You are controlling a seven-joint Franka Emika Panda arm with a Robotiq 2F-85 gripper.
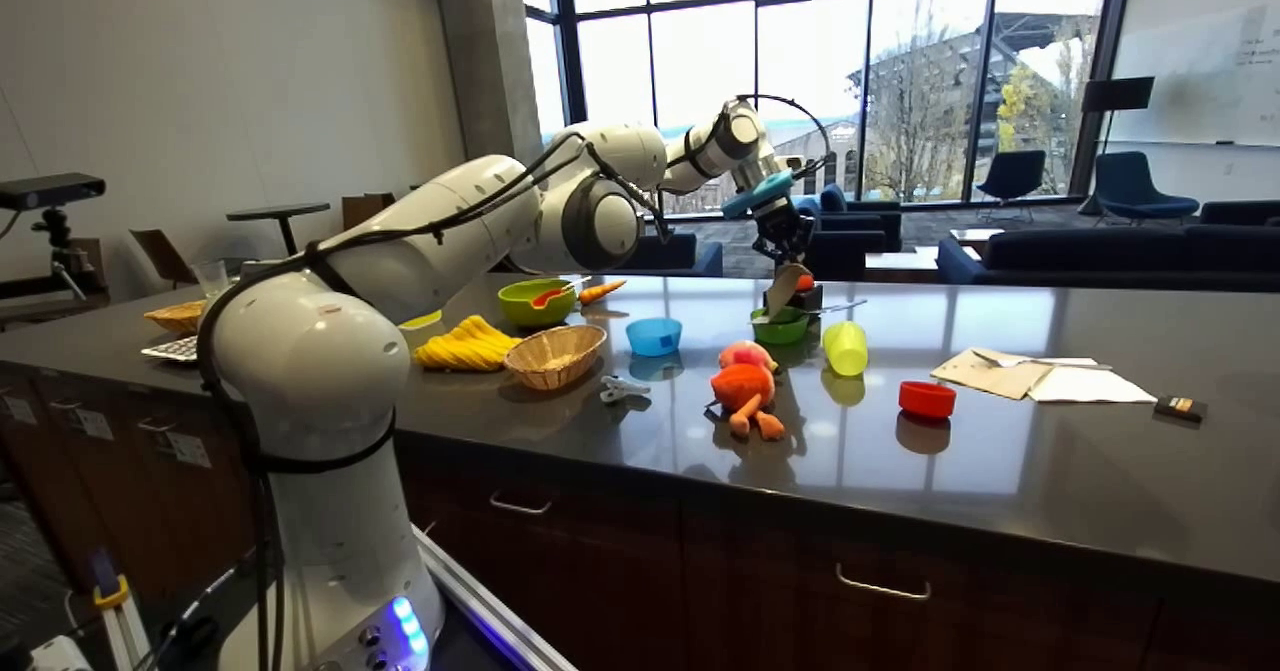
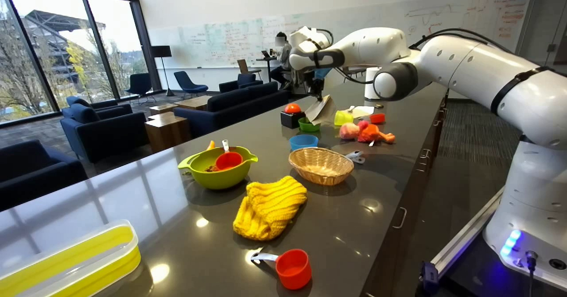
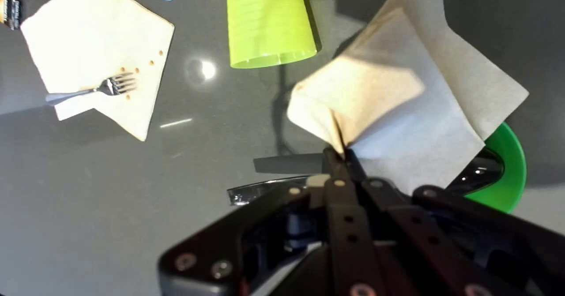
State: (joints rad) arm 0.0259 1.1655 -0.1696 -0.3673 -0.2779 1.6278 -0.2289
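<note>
The gripper point(image 3: 344, 154) pinches the brown napkin point(image 3: 410, 124) by a narrow fold — so shallow a hold might slip or tear the paper. The loose flaps hang over the green bowl point(image 3: 515, 168) and could snag the black utensil point(image 3: 491, 166) in it, tipping both; farther off, the lime cup point(image 3: 271, 22), on its side, could roll if brushed.

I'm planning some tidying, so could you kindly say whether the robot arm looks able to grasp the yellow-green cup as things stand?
Probably not yet: the pincer is shut on brown paper. Otherwise the way looks free, with the yellow-green cup lying nearby on its side, nothing on top.
</note>
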